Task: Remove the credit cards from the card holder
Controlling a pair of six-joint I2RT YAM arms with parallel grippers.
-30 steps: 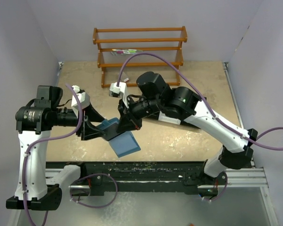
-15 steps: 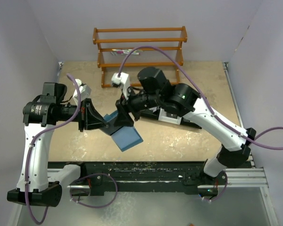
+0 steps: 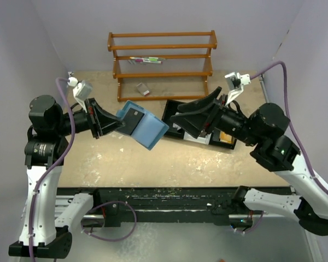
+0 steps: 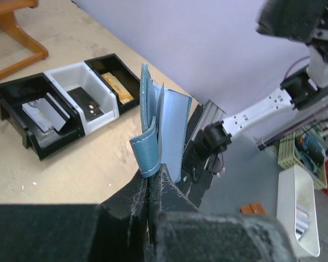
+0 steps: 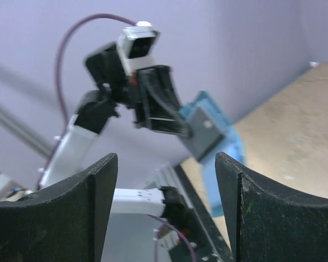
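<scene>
The card holder [image 3: 147, 130], pinched in the jaws of the left gripper [image 3: 116, 124], hangs above the surface [image 3: 208, 158], the right gripper [image 3: 177, 119] holding its jaws spread and empty over the tray [image 4: 49, 144] where several credit cards [image 4: 44, 112] already lie, while 1 dark card [image 3: 134, 117] seems yet to come out.

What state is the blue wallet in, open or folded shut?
Open: the wallet is clamped by one edge, flaps splayed apart, a dark panel showing inside.

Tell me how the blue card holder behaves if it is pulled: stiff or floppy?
Probably floppy: the card holder has a flap that curls over above the left gripper. Likely light, since a pinch at one edge holds it aloft.
</scene>
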